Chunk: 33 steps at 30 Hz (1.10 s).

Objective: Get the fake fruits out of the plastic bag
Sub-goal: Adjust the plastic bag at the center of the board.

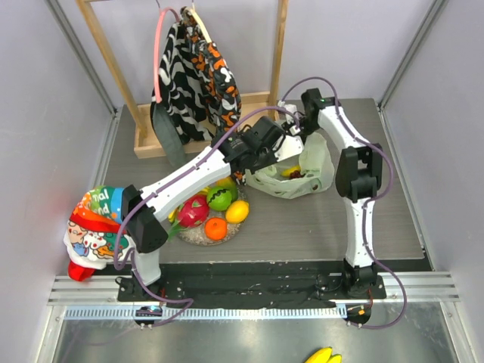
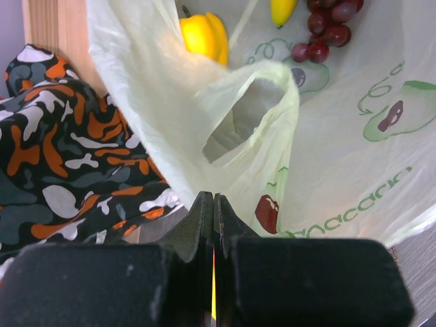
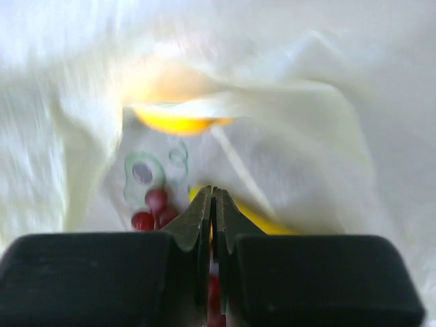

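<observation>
The large, crinkly, pale-green translucent plastic bag [image 1: 318, 162] lies crumpled on the dark counter [image 1: 393, 219] between the two wrists. Inside it are a glossy yellow fruit [image 2: 201, 34], a bunch of purple-red grapes [image 2: 330, 24] and a yellow banana tip [image 2: 283, 8]. The left arm's fingers [image 2: 194, 225] are pressed together at the bag's rim, below a handle loop [image 2: 252, 109]. Whether film is caught between them cannot be told. The right arm's fingers [image 3: 194, 225] are inside the bag, closed together near the grapes, in a blurred view. Beside the bag, a pink dragon fruit [image 1: 193, 210], a small green watermelon [image 1: 220, 200], a lemon [image 1: 237, 212] and an orange [image 1: 215, 228] sit on a round speckled plate [image 1: 195, 237].
</observation>
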Motion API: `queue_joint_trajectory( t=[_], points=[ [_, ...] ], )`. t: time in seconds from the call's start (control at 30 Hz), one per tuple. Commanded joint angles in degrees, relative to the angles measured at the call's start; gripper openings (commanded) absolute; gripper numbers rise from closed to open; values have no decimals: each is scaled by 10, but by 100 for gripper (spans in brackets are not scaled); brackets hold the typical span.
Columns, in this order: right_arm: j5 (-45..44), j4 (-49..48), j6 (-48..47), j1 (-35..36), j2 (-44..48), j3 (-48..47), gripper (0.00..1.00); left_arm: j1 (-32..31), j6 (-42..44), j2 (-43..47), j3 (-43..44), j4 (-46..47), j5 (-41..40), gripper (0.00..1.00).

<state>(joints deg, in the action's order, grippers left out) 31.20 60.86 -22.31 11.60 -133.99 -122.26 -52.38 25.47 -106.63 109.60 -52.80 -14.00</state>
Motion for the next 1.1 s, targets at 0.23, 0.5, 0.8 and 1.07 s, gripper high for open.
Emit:
queue_joint_trajectory(
  t=[0.23,0.5,0.8,1.07],
  points=[
    [-43,-6,-3,-66,239,248,17,-23,-13,-59,162,1,187,71],
    [-29,-39,41,-54,373,431,24,-35,-26,-120,150,-28,188,76],
    [-95,-58,39,-54,425,489,28,-60,10,-119,67,-18,-9,62],
    [-120,3,-23,-56,453,492,28,-60,-28,-13,-41,-15,9,0]
  ],
)
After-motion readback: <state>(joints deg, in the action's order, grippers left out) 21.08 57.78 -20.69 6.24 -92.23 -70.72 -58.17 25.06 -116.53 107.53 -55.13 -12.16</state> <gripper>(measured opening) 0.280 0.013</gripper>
